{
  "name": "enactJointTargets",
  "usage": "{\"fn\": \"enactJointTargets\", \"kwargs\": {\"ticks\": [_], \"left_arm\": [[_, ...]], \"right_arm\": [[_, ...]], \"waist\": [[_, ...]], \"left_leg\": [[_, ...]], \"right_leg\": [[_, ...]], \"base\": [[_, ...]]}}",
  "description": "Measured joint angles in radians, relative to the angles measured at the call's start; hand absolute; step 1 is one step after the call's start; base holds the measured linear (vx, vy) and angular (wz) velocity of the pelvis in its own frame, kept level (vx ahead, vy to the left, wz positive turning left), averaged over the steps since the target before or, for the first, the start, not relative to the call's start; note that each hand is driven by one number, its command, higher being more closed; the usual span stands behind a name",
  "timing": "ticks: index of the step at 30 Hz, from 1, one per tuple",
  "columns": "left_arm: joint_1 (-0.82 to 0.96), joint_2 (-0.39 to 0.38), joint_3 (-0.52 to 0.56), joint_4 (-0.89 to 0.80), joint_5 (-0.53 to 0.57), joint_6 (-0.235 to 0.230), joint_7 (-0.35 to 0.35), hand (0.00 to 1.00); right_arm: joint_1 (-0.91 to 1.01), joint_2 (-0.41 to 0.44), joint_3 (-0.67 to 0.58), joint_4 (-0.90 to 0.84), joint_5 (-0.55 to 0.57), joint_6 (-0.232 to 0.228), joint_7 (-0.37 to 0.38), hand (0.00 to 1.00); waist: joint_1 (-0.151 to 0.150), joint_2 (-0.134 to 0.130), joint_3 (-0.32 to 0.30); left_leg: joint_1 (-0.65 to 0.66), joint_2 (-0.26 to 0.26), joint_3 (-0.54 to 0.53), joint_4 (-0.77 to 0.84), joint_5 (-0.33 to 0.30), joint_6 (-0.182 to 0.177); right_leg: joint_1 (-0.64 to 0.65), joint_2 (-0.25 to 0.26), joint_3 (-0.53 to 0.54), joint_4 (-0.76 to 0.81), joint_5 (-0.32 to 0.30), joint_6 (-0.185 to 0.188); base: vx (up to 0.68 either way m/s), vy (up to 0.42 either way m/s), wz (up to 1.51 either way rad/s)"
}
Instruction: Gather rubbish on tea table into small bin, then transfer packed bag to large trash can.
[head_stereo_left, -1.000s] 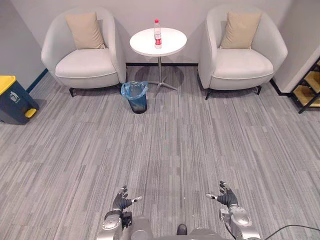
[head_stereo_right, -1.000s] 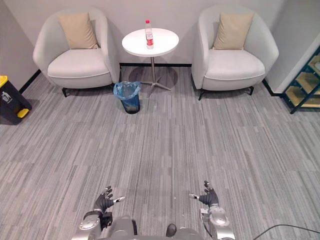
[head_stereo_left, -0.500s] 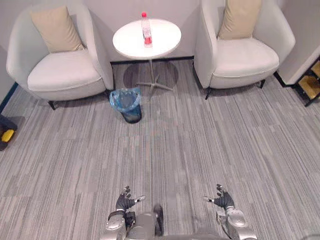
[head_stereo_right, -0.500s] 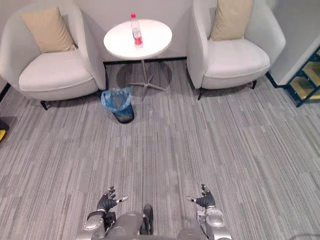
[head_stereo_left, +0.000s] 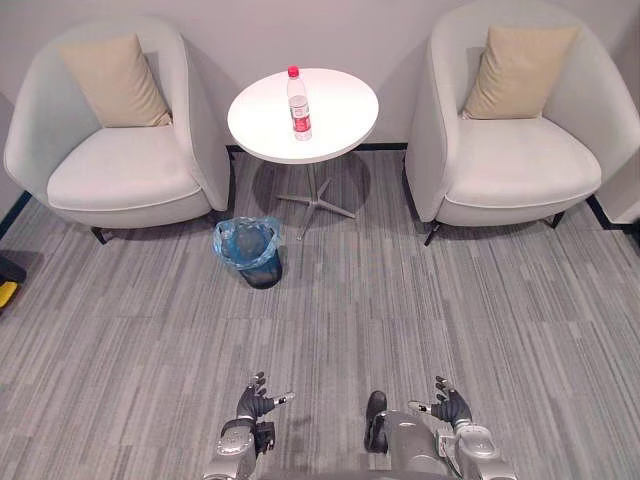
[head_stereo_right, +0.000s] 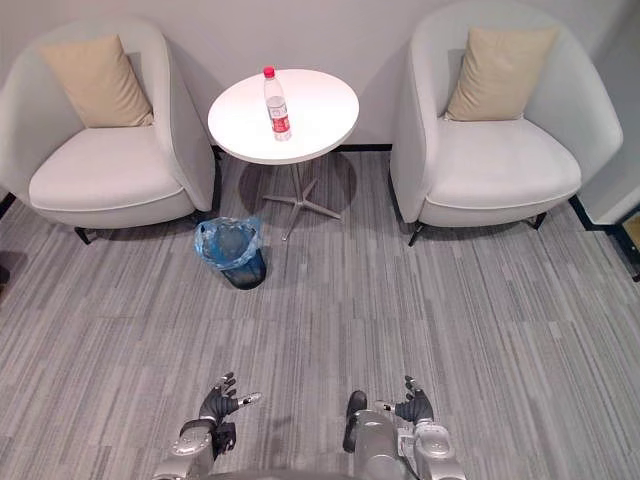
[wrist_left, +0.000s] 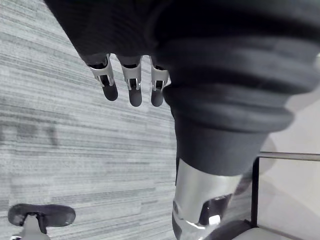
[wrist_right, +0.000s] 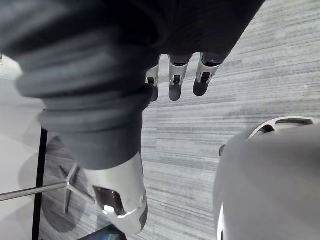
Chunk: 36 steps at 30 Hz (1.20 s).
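A clear plastic bottle with a red cap and label stands upright on the round white tea table between two armchairs. A small black bin lined with a blue bag sits on the floor left of the table's foot. My left hand and right hand hang low at the bottom of the eye views, far from the table, fingers relaxed and spread, holding nothing. The left wrist view shows my fingers straight over bare carpet; in the right wrist view my fingers are likewise straight.
Two pale armchairs, the left armchair and the right armchair, each with a beige cushion, flank the table against the wall. Grey striped carpet lies between me and the table. A dark and yellow object shows at the far left edge.
The camera has moved closer to the table, so chairs, table and bin look larger and the view has shifted. My hands stay low and open.
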Motion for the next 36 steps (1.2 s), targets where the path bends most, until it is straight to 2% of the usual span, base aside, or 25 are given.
{"fn": "enactJointTargets", "kwargs": {"ticks": [1, 3, 6, 8, 9, 10, 11, 12, 13, 14, 15, 18, 19, 20, 21, 22, 24, 27, 28, 29, 30, 31, 33, 35, 36], "left_arm": [[0.009, -0.002, 0.001, -0.001, -0.001, 0.001, -0.007, 0.00], [0.014, -0.014, 0.001, -0.002, -0.002, 0.001, -0.008, 0.00], [0.013, -0.026, 0.002, -0.017, -0.002, 0.001, -0.008, 0.00], [0.016, -0.033, 0.001, -0.017, -0.002, 0.002, -0.008, 0.00], [0.017, -0.035, 0.001, -0.018, -0.002, 0.002, -0.007, 0.00], [0.022, -0.035, 0.001, -0.017, -0.002, 0.002, -0.007, 0.00], [0.027, -0.032, 0.001, -0.017, -0.003, 0.002, -0.006, 0.00], [0.033, -0.027, 0.001, -0.020, -0.003, 0.000, -0.006, 0.00], [0.032, -0.014, 0.001, -0.020, -0.003, 0.000, -0.005, 0.00], [0.032, -0.005, 0.001, -0.019, -0.003, 0.001, -0.005, 0.00], [0.026, 0.003, 0.000, -0.019, -0.003, 0.002, -0.005, 0.00], [0.031, 0.001, -0.003, -0.018, -0.003, 0.002, -0.006, 0.00], [0.036, 0.005, -0.013, -0.019, -0.003, 0.002, -0.006, 0.00], [0.035, 0.008, -0.018, -0.019, -0.003, 0.002, -0.006, 0.00], [0.034, 0.009, -0.019, -0.019, -0.003, 0.002, -0.006, 0.00], [0.034, 0.020, -0.021, -0.019, -0.003, 0.002, -0.006, 0.00], [0.028, 0.021, -0.021, -0.019, -0.003, 0.002, -0.005, 0.00], [0.012, 0.022, -0.019, -0.018, -0.003, 0.002, -0.005, 0.00], [0.014, 0.021, -0.019, -0.018, -0.003, 0.002, -0.005, 0.00], [0.014, 0.027, -0.018, -0.017, -0.003, 0.001, -0.006, 0.00], [0.014, 0.032, -0.018, -0.014, -0.003, 0.002, -0.006, 0.00], [0.012, 0.013, -0.020, 0.001, -0.002, 0.001, -0.008, 0.00], [0.010, 0.009, -0.020, 0.006, -0.002, 0.001, -0.008, 0.00], [0.010, 0.003, -0.018, 0.013, 0.000, 0.001, -0.008, 0.00], [0.008, 0.001, -0.018, 0.014, 0.000, 0.001, -0.008, 0.00]], "right_arm": [[-0.002, -0.003, 0.011, 0.002, 0.005, -0.001, -0.001, 0.00], [-0.006, -0.006, 0.006, 0.002, 0.019, -0.002, -0.003, 0.00], [-0.042, -0.010, -0.004, 0.001, 0.024, -0.002, -0.005, 0.00], [-0.041, -0.008, -0.019, -0.002, 0.034, -0.002, -0.007, 0.00], [-0.037, -0.008, -0.018, -0.002, 0.034, -0.002, -0.008, 0.00], [-0.029, -0.008, -0.014, -0.001, 0.034, -0.001, -0.011, 0.00], [-0.020, -0.005, -0.005, -0.002, 0.034, -0.002, -0.012, 0.00], [-0.019, 0.001, 0.009, -0.002, 0.034, 0.000, -0.012, 0.00], [-0.021, 0.008, 0.021, -0.003, 0.033, 0.000, -0.011, 0.00], [-0.021, 0.012, 0.019, -0.003, 0.032, 0.000, -0.011, 0.00], [-0.019, 0.013, 0.014, -0.002, 0.030, 0.000, -0.010, 0.00], [-0.020, 0.012, 0.012, -0.003, 0.005, 0.000, -0.007, 0.00], [-0.020, 0.020, 0.013, -0.003, -0.003, 0.000, 0.000, 0.00], [-0.020, 0.023, 0.014, -0.002, -0.003, 0.000, 0.003, 0.00], [-0.020, 0.024, 0.013, -0.001, -0.003, 0.000, 0.003, 0.00], [-0.018, 0.024, 0.016, 0.005, -0.004, -0.001, 0.008, 0.00], [-0.020, 0.020, 0.021, 0.006, -0.005, -0.001, 0.010, 0.00], [-0.022, 0.016, 0.021, 0.007, -0.005, -0.001, 0.014, 0.00], [-0.019, 0.013, 0.021, 0.006, -0.004, -0.002, 0.015, 0.00], [-0.017, 0.012, 0.021, 0.006, -0.004, -0.001, 0.015, 0.00], [-0.012, 0.011, 0.020, 0.008, -0.004, -0.001, 0.015, 0.00], [-0.018, 0.010, 0.010, 0.017, -0.003, 0.000, 0.015, 0.00], [-0.022, 0.006, 0.009, 0.017, -0.003, -0.001, 0.015, 0.00], [-0.011, 0.000, 0.003, 0.030, 0.001, -0.001, 0.016, 0.00], [-0.011, -0.001, 0.002, 0.041, -0.001, -0.001, 0.016, 0.00]], "waist": [[0.011, 0.006, 0.004], [0.030, 0.000, 0.008], [0.051, 0.009, 0.015], [0.059, 0.006, 0.018], [0.061, 0.010, 0.018], [0.074, 0.020, 0.017], [0.083, 0.020, 0.015], [0.088, 0.016, 0.009], [0.092, -0.009, 0.003], [0.092, -0.022, 0.001], [0.100, -0.046, -0.006], [0.101, -0.045, -0.006], [0.086, -0.052, -0.006], [0.081, -0.053, -0.005], [0.080, -0.053, -0.004], [0.077, -0.051, -0.003], [0.073, -0.051, -0.003], [0.039, -0.043, 0.006], [0.023, -0.042, 0.011], [0.023, -0.056, 0.014], [0.023, -0.061, 0.015], [0.026, -0.039, 0.016], [0.018, -0.040, 0.017], [0.014, -0.024, 0.010], [0.015, -0.012, 0.012]], "left_leg": [[-0.067, 0.012, 0.032, 0.128, -0.015, 0.020], [-0.155, 0.006, 0.093, 0.131, -0.051, 0.052], [-0.265, -0.047, 0.142, -0.129, -0.067, 0.082], [-0.267, -0.109, 0.131, -0.426, -0.021, 0.071], [-0.259, -0.116, 0.124, -0.495, 0.004, 0.070], [-0.246, -0.113, 0.119, -0.543, 0.072, 0.067], [-0.230, -0.117, 0.129, -0.540, 0.124, 0.084], [-0.228, -0.127, 0.141, -0.520, 0.137, 0.103], [-0.245, -0.153, 0.143, -0.478, 0.113, 0.136], [-0.252, -0.166, 0.149, -0.458, 0.090, 0.144], [-0.254, -0.194, 0.176, -0.432, 0.044, 0.161], [-0.179, -0.224, 0.209, -0.452, 0.011, 0.199], [-0.113, -0.244, 0.211, -0.475, -0.012, 0.219], [-0.061, -0.255, 0.207, -0.490, -0.030, 0.227], [-0.051, -0.256, 0.207, -0.492, -0.034, 0.228], [0.034, -0.257, 0.196, -0.532, -0.045, 0.233], [0.086, -0.247, 0.180, -0.579, -0.045, 0.233], [0.132, -0.207, 0.130, -0.597, -0.046, 0.231], [0.156, -0.184, 0.113, -0.597, -0.060, 0.207], [0.176, -0.179, 0.101, -0.597, -0.081, 0.171], [0.189, -0.174, 0.089, -0.595, -0.099, 0.143], [0.188, -0.144, 0.075, -0.599, -0.106, 0.122], [0.194, -0.129, 0.052, -0.594, -0.099, 0.111], [0.171, -0.104, 0.011, -0.518, -0.098, 0.098], [0.111, -0.078, -0.013, -0.378, -0.090, 0.073]], "right_leg": [[0.070, 0.019, 0.001, -0.041, 0.002, -0.008], [0.135, 0.020, 0.009, -0.085, -0.002, -0.009], [0.187, 0.003, 0.035, -0.125, -0.011, 0.001], [0.223, -0.040, 0.059, -0.119, -0.064, 0.029], [0.234, -0.046, 0.064, -0.117, -0.076, 0.041], [0.251, -0.050, 0.086, -0.107, -0.104, 0.067], [0.266, -0.056, 0.111, -0.102, -0.123, 0.085], [0.276, -0.071, 0.127, -0.102, -0.135, 0.103], [0.283, -0.098, 0.136, -0.099, -0.152, 0.123], [0.280, -0.114, 0.137, -0.089, -0.161, 0.132], [0.246, -0.152, 0.165, -0.012, -0.194, 0.159], [0.138, -0.204, 0.253, 0.300, -0.205, 0.187], [0.076, -0.236, 0.271, 0.503, -0.172, 0.245], [0.037, -0.254, 0.262, 0.636, -0.176, 0.242], [0.031, -0.258, 0.258, 0.653, -0.179, 0.238], [-0.028, -0.262, 0.203, 0.749, -0.213, 0.180], [-0.085, -0.246, 0.144, 0.728, -0.240, 0.137], [-0.166, -0.192, 0.104, 0.521, -0.252, 0.132], [-0.183, -0.168, 0.119, 0.379, -0.210, 0.129], [-0.189, -0.166, 0.136, 0.268, -0.104, 0.122], [-0.179, -0.166, 0.131, 0.250, -0.010, 0.096], [-0.169, -0.133, 0.117, 0.276, -0.030, 0.058], [-0.174, -0.131, 0.109, 0.321, -0.085, 0.053], [-0.127, -0.113, 0.061, 0.292, -0.117, 0.040], [-0.065, -0.086, 0.029, 0.222, -0.115, 0.038]], "base": [[0.38, -0.152, -0.11], [0.38, -0.117, -0.12], [0.30, 0.054, -0.23], [0.34, 0.203, -0.21], [0.36, 0.265, -0.21], [0.28, 0.212, -0.37], [0.39, 0.272, -0.51], [0.44, 0.248, -0.43], [0.45, 0.229, -0.25], [0.45, 0.186, -0.21], [0.44, 0.184, -0.18], [0.42, 0.192, -0.18], [0.43, 0.122, 0.12], [0.51, 0.132, 0.14], [0.42, 0.051, 0.07], [0.39, 0.009, 0.11], [0.36, -0.044, 0.25], [0.34, -0.149, 0.57], [0.34, -0.209, 0.51], [0.43, -0.284, 0.48], [0.41, -0.289, 0.27], [0.28, -0.197, 0.15], [0.25, -0.250, 0.27], [0.27, -0.264, 0.52], [0.23, -0.214, 0.60]]}}
